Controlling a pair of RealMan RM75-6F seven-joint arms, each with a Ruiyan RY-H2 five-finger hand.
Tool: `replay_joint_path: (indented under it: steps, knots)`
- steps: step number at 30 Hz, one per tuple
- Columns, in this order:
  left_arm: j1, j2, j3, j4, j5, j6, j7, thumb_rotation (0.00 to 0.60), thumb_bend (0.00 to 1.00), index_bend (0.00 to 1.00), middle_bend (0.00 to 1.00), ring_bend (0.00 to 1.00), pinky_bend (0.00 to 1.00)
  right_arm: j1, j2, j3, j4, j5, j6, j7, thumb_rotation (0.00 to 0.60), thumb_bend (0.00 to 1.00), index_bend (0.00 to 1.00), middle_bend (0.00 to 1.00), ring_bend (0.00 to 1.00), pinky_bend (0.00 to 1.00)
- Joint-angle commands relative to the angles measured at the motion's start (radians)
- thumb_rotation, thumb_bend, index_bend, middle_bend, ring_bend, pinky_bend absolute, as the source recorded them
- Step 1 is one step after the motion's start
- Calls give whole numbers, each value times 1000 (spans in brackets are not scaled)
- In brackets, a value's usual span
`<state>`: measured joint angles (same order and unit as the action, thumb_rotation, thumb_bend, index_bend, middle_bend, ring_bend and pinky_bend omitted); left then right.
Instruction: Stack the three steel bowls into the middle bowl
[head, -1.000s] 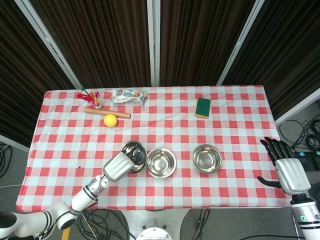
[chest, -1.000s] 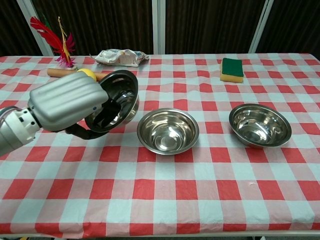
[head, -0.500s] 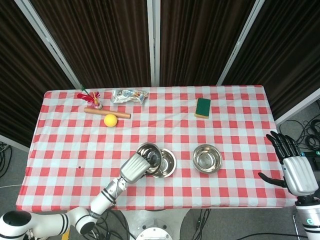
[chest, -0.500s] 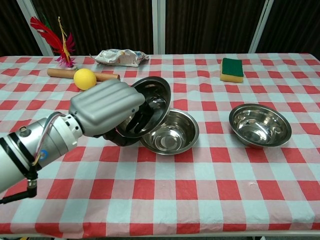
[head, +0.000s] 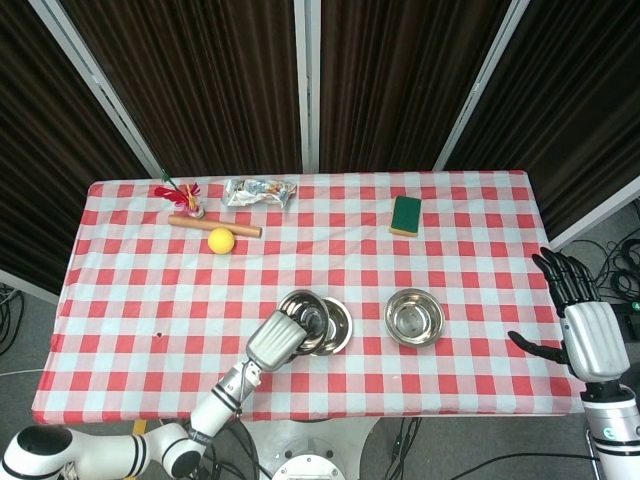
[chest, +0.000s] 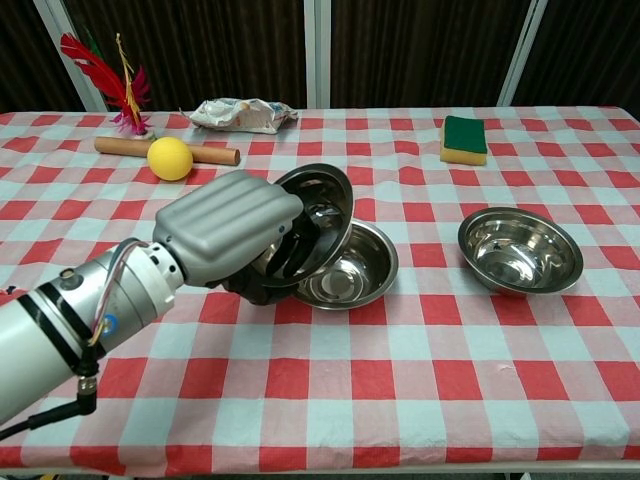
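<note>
My left hand gripping a tilted shiny steel bowl by its rim, over the near-left edge of the middle steel bowl, third steel bowl apart to the right on the red-checked tabletop, my right hand open-fingered, holding nothing, off the tabletop's right edge.

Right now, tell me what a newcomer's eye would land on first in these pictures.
The big grey left hand at centre front, holding a tilted steel bowl over the left side of the middle bowl. Next, the third bowl sitting alone to the right on the red-checked tablecloth, and the right hand idle beyond the table's right edge.
</note>
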<state>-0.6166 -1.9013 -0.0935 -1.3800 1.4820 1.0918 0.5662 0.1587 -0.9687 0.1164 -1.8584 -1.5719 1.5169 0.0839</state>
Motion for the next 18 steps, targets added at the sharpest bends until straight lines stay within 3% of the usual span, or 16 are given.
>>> replay_joint_path:
  steps: [1,8,13,18]
  knots:
    - [3,-2,6,-5,-5,2,5,600,383,713,764,692,746,-5,3,-3,3,-6,7,8,600,4,0,32,0,12]
    - [5,-9,11,-14,-22,1,-3,600,380,701,753,688,743,-19,12,-15,17,-16,15,28,600,4,0,32,0,12]
    - [-7,28,23,-32,-18,-31,-68,600,248,418,612,586,664,-27,16,-18,32,-22,26,46,600,4,0,32,0,12]
    - [-15,51,21,-41,3,-21,-104,600,204,340,554,525,615,-35,18,-23,50,-25,31,64,600,4,0,32,0,12]
